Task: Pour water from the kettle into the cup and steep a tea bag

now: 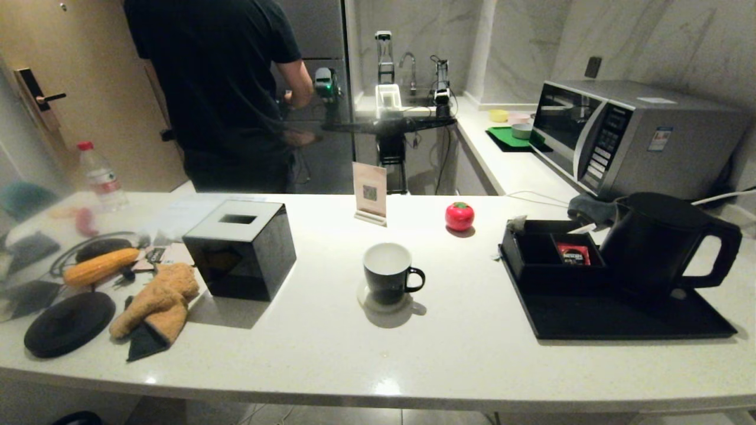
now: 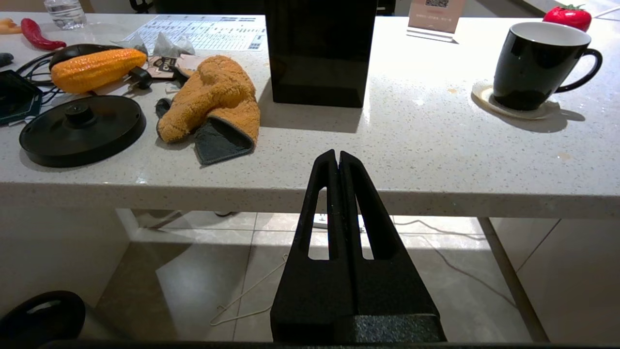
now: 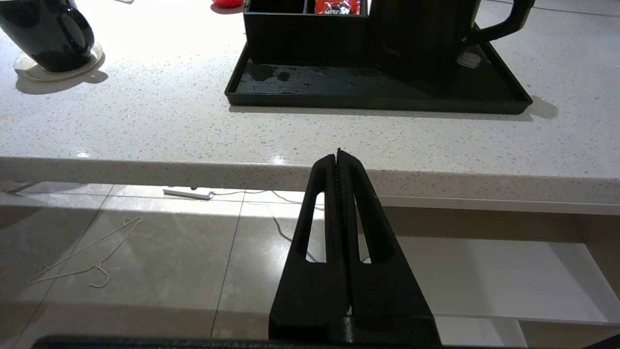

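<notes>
The black kettle (image 1: 655, 248) (image 3: 416, 34) stands on the black tray (image 1: 620, 321) at the right, handle pointing right. On a pale coaster at the counter's middle sits the cup (image 1: 387, 277) (image 2: 537, 63) (image 3: 48, 34), its white inside looking dry. A small pale scrap (image 1: 517, 223) lies on the organiser's far left corner; I cannot tell if it is the tea bag. No water shows in the cup. My left gripper (image 2: 337, 154) and right gripper (image 3: 337, 152) are held level in front of the counter's front edge, both shut and empty, out of the head view.
A black tissue box (image 1: 242, 248) stands left of the cup. Further left lie an orange mitt (image 1: 159, 301), the kettle base (image 1: 68, 323) and a corn cob (image 1: 100, 265). The organiser holds a red sachet (image 1: 572, 254). A red tomato (image 1: 459, 216), a card stand (image 1: 370, 192) and a person (image 1: 224, 88) are behind.
</notes>
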You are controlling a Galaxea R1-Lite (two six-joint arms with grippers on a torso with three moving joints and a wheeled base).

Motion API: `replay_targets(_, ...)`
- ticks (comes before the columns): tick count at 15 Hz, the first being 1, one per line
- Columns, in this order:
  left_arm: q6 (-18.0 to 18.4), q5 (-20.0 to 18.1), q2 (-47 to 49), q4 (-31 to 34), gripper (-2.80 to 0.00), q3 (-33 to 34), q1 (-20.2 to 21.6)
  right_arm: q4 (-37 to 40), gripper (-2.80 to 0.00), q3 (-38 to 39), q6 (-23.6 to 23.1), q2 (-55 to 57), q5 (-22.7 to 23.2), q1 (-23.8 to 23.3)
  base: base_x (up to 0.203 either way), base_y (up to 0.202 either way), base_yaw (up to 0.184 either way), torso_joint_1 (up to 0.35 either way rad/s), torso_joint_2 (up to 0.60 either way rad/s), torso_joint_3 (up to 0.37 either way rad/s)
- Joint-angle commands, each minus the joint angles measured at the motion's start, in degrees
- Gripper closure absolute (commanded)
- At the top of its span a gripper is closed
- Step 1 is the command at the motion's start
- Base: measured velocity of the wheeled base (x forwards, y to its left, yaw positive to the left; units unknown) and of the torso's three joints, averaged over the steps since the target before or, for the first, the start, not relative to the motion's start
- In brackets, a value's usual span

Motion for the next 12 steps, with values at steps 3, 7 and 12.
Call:
replay_targets(3,-0.03,0.00,0.00,0.01,0.00,0.00,-0.01,0.05,0.00,0.01,-0.04,0.07,0.01,0.04,0.000,0.000,0.000,0.000,0.00,0.000)
replay_targets(7,-0.03,0.00,0.00,0.01,0.00,0.00,-0.01,-0.04,0.00,0.01,-0.04,0.07,0.09,0.04,0.000,0.000,0.000,0.000,0.00,0.000)
replay_targets(12,-0.03,0.00,0.00,0.01,0.00,0.00,-0.01,-2.23,0.00,0.86,-0.11,0.07,0.09,-0.03,0.000,0.000,0.000,0.000,0.00,0.000)
